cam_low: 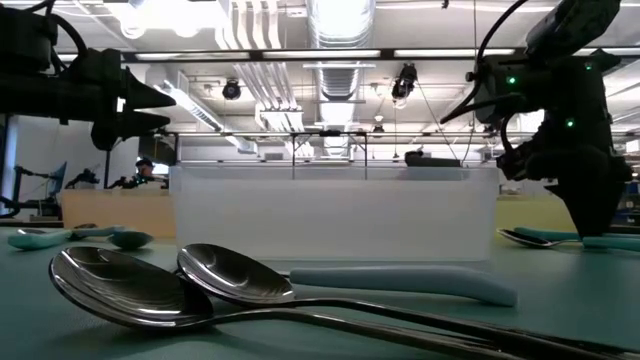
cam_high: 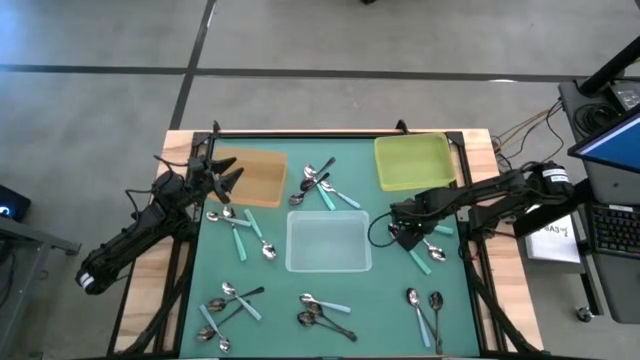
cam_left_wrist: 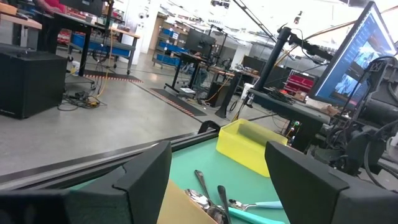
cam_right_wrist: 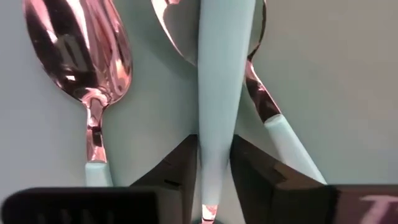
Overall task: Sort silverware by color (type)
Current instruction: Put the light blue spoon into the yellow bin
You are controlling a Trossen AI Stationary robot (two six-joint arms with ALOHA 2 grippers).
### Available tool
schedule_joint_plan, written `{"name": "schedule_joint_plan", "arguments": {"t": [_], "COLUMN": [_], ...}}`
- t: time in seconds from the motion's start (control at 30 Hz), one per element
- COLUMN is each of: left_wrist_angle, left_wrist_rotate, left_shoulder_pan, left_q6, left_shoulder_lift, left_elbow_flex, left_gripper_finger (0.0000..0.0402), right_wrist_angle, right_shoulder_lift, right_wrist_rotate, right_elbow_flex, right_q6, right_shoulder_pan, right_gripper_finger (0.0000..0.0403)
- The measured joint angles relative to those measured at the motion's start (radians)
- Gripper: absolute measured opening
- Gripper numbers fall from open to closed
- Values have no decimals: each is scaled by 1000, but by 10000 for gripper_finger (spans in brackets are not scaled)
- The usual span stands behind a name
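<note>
Silverware lies in several small heaps on the green mat (cam_high: 380,300). My right gripper (cam_high: 408,235) points down at the heap by the mat's right edge (cam_high: 432,248), shut on one spoon's pale-teal handle (cam_right_wrist: 224,74). Two more spoons lie close beside it: one with a shiny bowl (cam_right_wrist: 78,50) and one whose teal handle (cam_right_wrist: 292,149) slants away under it. In the low view the right gripper (cam_low: 598,215) reaches the mat at the right. My left gripper (cam_high: 232,180) hovers open and level above the brown tray (cam_high: 262,185), holding nothing. My right gripper pinches the spoon's pale-teal handle (cam_right_wrist: 214,155) between its two fingers (cam_right_wrist: 177,177), one on each long side. The fingers come from above, pointing down, and lie across the handle. The spoon lies flat on the mat among its neighbours.
A clear tray (cam_high: 328,268) stands mid-mat, a yellow-green tray (cam_high: 413,182) at the far right. Other spoon heaps lie at the far middle (cam_high: 320,185), left (cam_high: 245,228), near left (cam_high: 228,300), near middle (cam_high: 322,312) and near right (cam_high: 428,305).
</note>
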Motion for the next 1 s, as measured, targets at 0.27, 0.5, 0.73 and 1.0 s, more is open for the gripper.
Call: {"name": "schedule_joint_plan", "arguments": {"t": [0.27,0.5,0.73,1.0], "left_wrist_angle": [0,0,0,0], "left_wrist_rotate": [0,0,0,0], "left_shoulder_pan": [0,0,0,0], "left_q6": [0,0,0,0], "left_shoulder_lift": [0,0,0,0], "left_elbow_flex": [0,0,0,0], "left_gripper_finger": [247,247,247,247], "right_wrist_angle": [-17,-44,-41,-7], "right_shoulder_lift": [-69,-227,-311,-243], "right_wrist_rotate": [-40,-9,352,528], "right_elbow_flex": [12,145,251,332], "right_q6": [29,-19,-267,-651], "right_shoulder_pan": [-2,-2,-101,-471], "right_gripper_finger": [42,42,42,42]}}
